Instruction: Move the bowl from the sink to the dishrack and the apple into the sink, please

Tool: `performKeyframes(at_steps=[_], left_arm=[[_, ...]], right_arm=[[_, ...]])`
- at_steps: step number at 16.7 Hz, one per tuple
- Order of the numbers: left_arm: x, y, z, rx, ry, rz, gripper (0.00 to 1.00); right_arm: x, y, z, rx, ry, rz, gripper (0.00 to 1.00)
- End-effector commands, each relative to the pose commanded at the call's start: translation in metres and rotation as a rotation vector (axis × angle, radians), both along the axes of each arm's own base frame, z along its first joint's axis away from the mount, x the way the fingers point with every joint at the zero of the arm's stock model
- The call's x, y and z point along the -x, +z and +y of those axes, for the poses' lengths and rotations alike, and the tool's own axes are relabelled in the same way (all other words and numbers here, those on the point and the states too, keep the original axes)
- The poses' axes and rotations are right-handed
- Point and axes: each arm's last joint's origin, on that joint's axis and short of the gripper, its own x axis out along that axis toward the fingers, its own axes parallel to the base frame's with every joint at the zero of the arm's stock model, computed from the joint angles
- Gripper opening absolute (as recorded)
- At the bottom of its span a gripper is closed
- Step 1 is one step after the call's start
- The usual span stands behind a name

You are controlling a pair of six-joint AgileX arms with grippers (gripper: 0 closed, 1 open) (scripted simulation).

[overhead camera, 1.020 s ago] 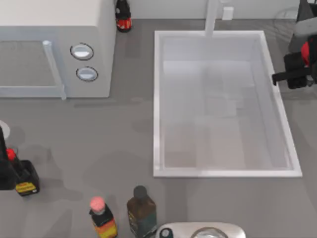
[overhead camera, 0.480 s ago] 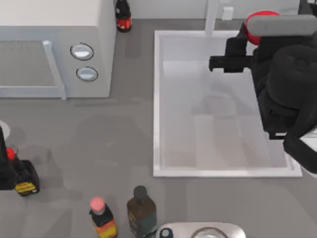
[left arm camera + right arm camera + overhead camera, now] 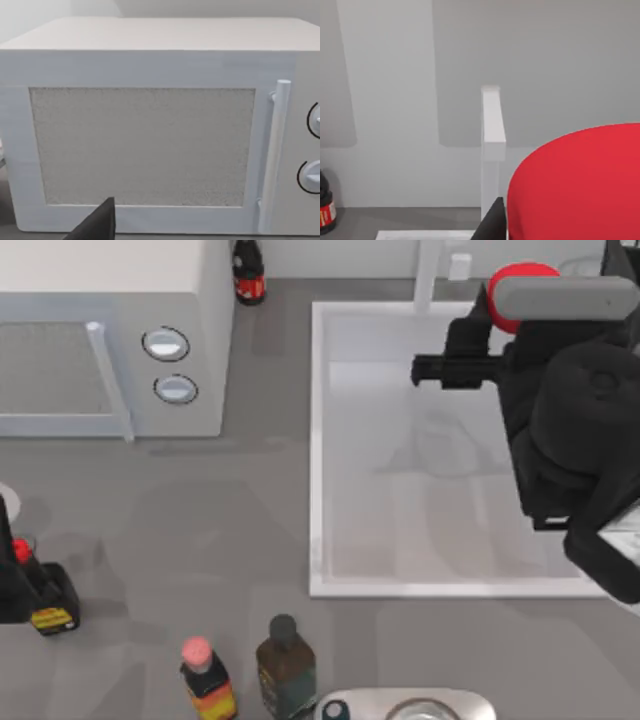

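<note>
- The right end effector (image 3: 455, 365) hangs over the far right part of the sink (image 3: 316, 440), close to the back rim and just right of the white faucet post (image 3: 428, 275).
- The apple (image 3: 512, 290) sits against the end effector, red showing behind the grey wrist housing; in the right wrist view it bulks large and red (image 3: 580, 185) right beside a dark finger (image 3: 492, 222). The end effector appears closed around the apple.
- The basin floor below lies bare and pale, with open room toward its left wall and near rim.
- The right arm's black bulk covers the basin's right rim and reaches past the near right corner.
- The left end effector stays at the far left edge of the table, by a dark bottle with a yellow label (image 3: 50, 605); I cannot tell how its fingers stand.
- The left wrist view faces the microwave (image 3: 150, 130) door and its upright handle.
- Along the table's near edge stand a pink-capped bottle (image 3: 205, 675) and a dark bottle with a grey cap (image 3: 285, 665), just beside each other, by the sink's near left corner.
- A red-labelled bottle (image 3: 248, 275) stands at the back, between the microwave and the sink.
</note>
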Motion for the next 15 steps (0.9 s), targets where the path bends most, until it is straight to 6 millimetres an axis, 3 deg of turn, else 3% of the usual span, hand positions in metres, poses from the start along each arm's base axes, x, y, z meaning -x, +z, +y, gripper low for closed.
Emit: performKeyframes(at_steps=[3,11,15], left_arm=[[0.0,0.0,0.0,0.0,0.0,0.0,1.0],[0.0,0.0,0.0,0.0,0.0,0.0,1.0],[0.0,0.0,0.0,0.0,0.0,0.0,1.0]], right_arm=[[-0.004,-0.016,0.005,0.005,0.005,0.005,0.0],[-0.008,-0.112,0.009,-0.002,0.0,-0.004,0.0],[0.0,-0.145,0.002,0.0,0.001,-0.002,0.0]])
